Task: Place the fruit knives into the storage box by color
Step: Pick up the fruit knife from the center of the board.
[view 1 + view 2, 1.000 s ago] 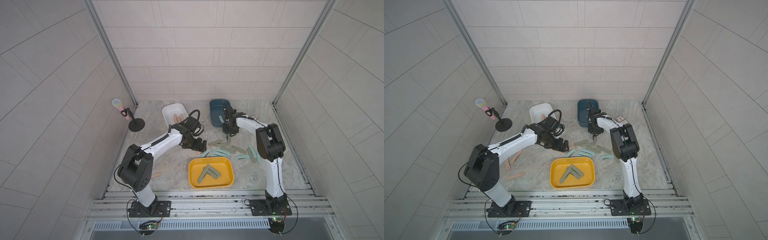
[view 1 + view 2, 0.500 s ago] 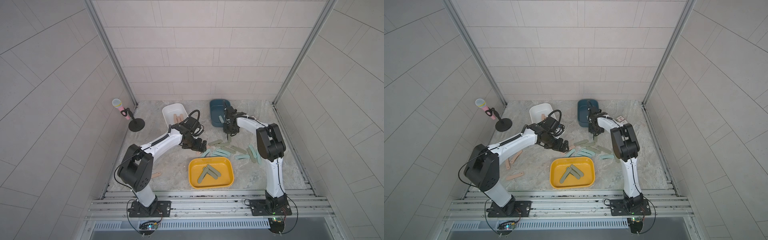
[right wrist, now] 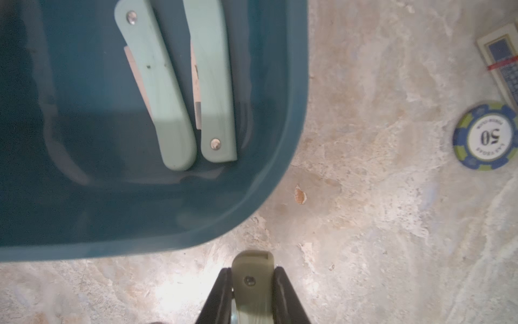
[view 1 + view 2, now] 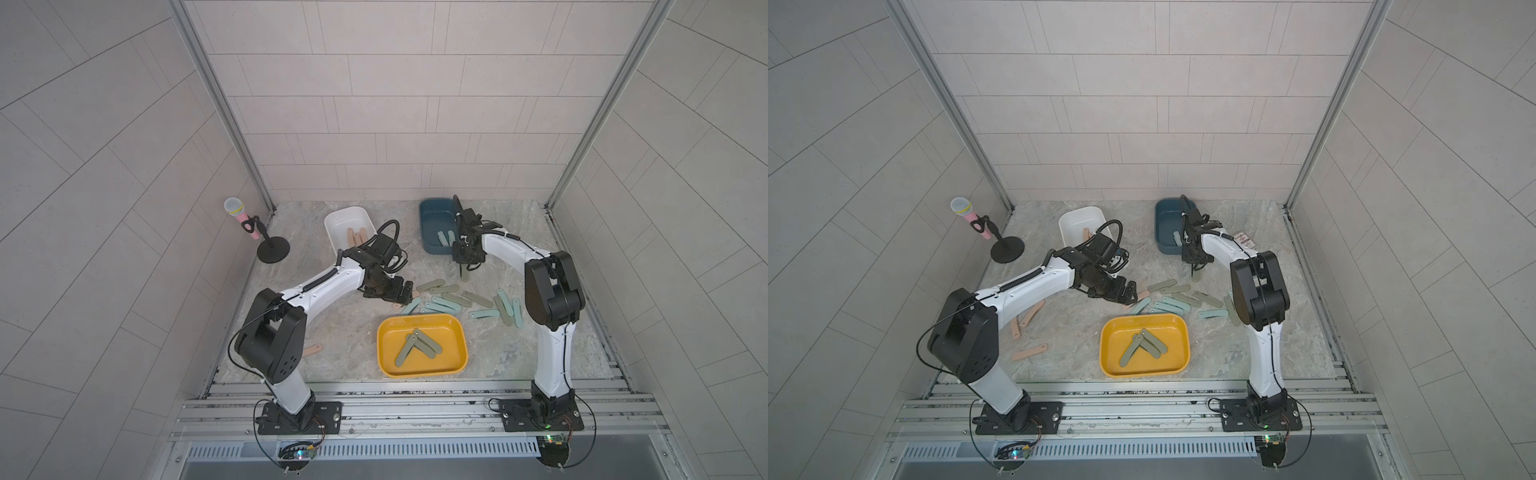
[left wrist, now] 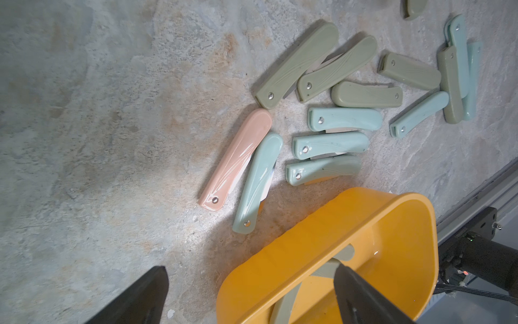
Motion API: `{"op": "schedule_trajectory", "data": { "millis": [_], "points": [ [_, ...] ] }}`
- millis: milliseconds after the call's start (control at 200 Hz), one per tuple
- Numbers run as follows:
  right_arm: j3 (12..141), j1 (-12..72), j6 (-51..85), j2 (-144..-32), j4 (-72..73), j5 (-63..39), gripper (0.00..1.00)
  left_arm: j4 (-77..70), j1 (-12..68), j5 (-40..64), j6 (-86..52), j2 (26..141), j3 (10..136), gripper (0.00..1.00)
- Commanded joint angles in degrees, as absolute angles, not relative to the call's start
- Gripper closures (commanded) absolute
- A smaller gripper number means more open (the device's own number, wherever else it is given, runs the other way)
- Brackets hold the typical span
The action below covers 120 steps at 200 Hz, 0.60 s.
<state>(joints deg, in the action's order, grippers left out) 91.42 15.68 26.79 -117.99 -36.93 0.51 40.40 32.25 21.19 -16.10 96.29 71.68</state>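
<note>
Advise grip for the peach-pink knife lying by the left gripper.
Come from straight above: the peach-pink knife lies flat. Set the jaws of the open left gripper across its width near the rivet end, where the teal knife alongside probably leaves the most gap.

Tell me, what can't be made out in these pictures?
- Olive knife in the right gripper: in the right wrist view, mostly cut off by the bottom edge and flanked by the fingers.
- Yellow box contents: in the left wrist view, mostly hidden by its near wall.
- White box: in a top view, the left arm covers its near end, so the knife count is unsure.
- Banded pack: in the right wrist view, cut off by the edge, print blurred.
</note>
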Motion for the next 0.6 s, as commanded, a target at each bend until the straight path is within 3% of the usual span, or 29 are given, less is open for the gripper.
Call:
{"op": "schedule_trajectory", "data": {
  "millis": [0, 595],
  "points": [
    [90.8, 15.7, 26.5, -115.6, -38.3, 1.9, 0.82, 41.3, 31.9, 21.1, -16.4, 94.8, 71.8, 0.00],
    [89.5, 16.6, 25.6, -110.5, -40.6, 0.9, 0.82, 41.5, 29.2, 20.8, -18.8, 95.3, 72.3, 0.00]
  ]
}}
